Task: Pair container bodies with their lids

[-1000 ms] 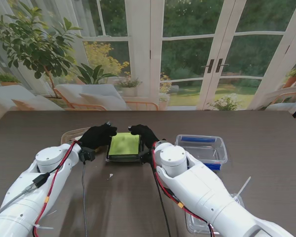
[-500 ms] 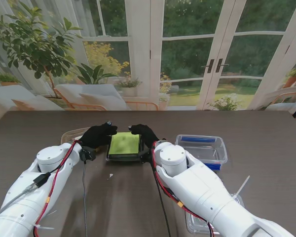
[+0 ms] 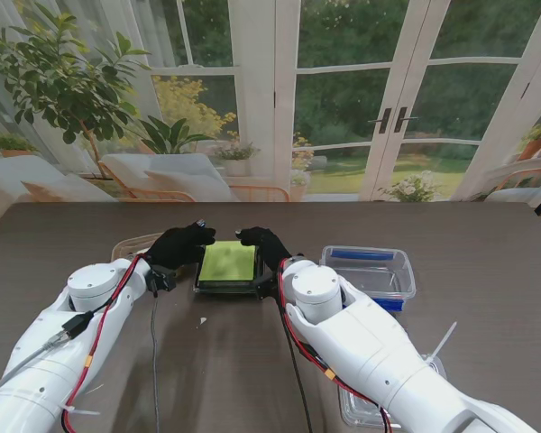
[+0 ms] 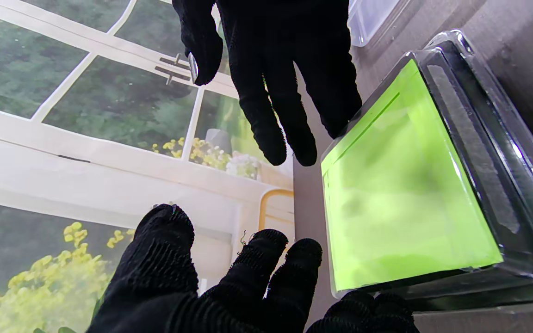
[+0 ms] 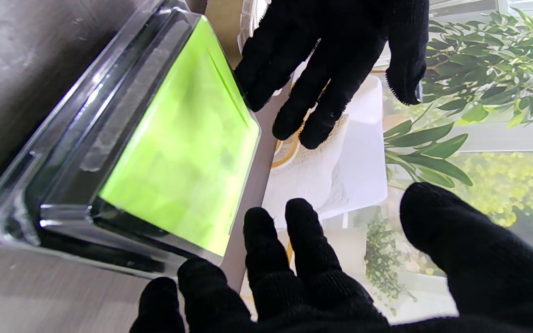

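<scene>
Dark tabletop (image 3: pixel 487 234) carries our green box (image 3: pixel 227 264), light, slick, thin-walled; left hand (image 3: pixel 178 246) and right hand (image 3: pixel 263 246) flank its sides, fingers spread, gripping nothing.

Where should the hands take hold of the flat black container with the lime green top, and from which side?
Grip the black container with the green top by its two opposite side edges, left hand from the left, right hand from the right. It lies flat and low, with a clear rim offering an edge to catch.
</scene>
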Controlling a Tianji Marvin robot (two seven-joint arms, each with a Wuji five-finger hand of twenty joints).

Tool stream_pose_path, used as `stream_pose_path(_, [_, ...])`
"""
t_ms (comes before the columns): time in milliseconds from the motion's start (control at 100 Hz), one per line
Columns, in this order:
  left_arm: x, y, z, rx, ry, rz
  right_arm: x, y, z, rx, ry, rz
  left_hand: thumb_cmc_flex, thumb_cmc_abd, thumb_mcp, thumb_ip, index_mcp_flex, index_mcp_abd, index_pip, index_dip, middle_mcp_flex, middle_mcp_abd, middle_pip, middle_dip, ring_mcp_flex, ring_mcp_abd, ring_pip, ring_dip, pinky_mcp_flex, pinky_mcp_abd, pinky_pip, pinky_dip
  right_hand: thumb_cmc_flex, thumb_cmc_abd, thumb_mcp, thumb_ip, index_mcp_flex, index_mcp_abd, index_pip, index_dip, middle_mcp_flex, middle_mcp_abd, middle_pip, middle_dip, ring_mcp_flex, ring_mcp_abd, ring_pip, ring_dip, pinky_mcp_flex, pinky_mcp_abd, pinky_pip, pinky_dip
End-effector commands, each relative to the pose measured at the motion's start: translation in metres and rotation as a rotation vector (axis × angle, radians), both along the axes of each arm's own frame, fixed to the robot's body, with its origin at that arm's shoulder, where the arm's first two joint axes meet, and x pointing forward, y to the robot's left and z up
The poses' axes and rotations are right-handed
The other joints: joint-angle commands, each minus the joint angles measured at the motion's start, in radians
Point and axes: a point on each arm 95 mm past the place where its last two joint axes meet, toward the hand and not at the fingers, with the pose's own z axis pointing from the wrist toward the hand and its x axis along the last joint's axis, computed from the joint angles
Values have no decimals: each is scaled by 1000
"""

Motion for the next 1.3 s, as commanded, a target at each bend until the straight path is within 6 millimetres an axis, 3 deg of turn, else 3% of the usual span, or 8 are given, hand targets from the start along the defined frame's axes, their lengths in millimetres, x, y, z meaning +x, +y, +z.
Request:
stream_pose_path(0, [-2,-13,4,-19,-5,-44,-6,14,3,23,-4,40,32,12,-14,30,16,5,-3,-1,-16,-4,6,5,34,-50,175,66,17,-83,69,37,1,-17,8,-34,17,-26,7,8,2,-6,15,7,102,-144,179,67,303,-38,-1,31])
stream_pose_path(450, [-4,-11,1,-2,25,-51,-7,11,2,19,-12,36,50,8,-19,19,6,6,-6,-3,-21,2,4,6,32,-50,174,67,17,-84,66,39,1,-19,8,-34,31,-48,11,10,13,-30,22,10,105,-138,181,67,308,-30,1,32])
stream_pose_path(1290, [-5,-7,1,12,31,-47,-3,4,2,-25,-32,25,50,7,-20,20,-3,2,-8,-4,-34,-11,3,6,28,-48,174,68,15,-83,66,42,-3,-18,7,-33,31,-50,8,11,8,-27,20,9,103,-133,180,67,312,-15,9,37])
